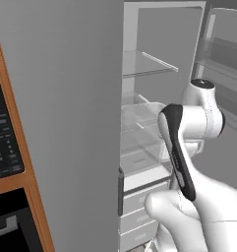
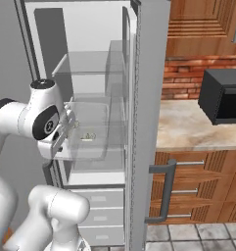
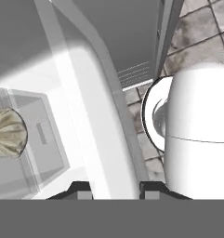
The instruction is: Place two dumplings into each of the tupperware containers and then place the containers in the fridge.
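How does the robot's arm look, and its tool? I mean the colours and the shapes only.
The arm is glossy white, built of rounded, tube-like segments that bulge at the joints. A black band runs along one segment, and a joint has a dark round cap. No cables show. The tool has two small dark fingertips with squared tops.

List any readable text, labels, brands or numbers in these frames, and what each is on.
No text can be read anywhere in these frames.
Oven control panel: rows of small pale marks on black buttons, too small and blurred to read.
Fridge, microwave, drawers and the arm: no writing on them.
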Controlling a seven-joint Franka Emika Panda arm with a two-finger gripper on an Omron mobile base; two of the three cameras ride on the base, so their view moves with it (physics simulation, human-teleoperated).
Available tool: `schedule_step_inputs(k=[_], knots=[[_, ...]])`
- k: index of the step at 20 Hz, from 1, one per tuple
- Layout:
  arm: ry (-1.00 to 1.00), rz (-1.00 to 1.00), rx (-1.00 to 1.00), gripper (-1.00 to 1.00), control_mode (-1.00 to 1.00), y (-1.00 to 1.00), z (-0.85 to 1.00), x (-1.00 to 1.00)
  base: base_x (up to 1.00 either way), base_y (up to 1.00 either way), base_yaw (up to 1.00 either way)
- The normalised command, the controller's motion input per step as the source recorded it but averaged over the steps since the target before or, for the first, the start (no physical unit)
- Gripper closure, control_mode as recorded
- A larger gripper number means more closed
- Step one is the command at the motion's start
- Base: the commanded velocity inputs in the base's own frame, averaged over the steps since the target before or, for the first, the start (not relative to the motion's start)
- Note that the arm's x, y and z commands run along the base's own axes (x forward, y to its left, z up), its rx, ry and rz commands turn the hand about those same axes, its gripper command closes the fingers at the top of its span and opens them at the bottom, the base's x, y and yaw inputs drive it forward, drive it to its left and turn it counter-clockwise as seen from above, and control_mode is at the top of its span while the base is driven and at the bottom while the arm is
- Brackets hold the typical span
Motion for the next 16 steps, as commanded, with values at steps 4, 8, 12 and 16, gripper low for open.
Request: schedule_step_inputs(k=[4, 8, 12, 16], knots=[[-0.19, 0.02, 0.05, 1.00, -1.00, -0.04, 0.00, 0.20, 0.00, 0.00, 0.00], [0.00, 0.05, 0.07, 1.00, -1.00, -0.04, 0.00, 0.84, 0.00, 0.00, 0.00], [0.00, 0.15, 0.04, 1.00, -1.00, -0.20, 0.01, 0.66, 0.00, 0.00, 0.00], [0.01, 0.12, 0.00, 1.00, -1.00, -0.02, 0.07, 0.60, 0.00, 0.00, 0.00]])
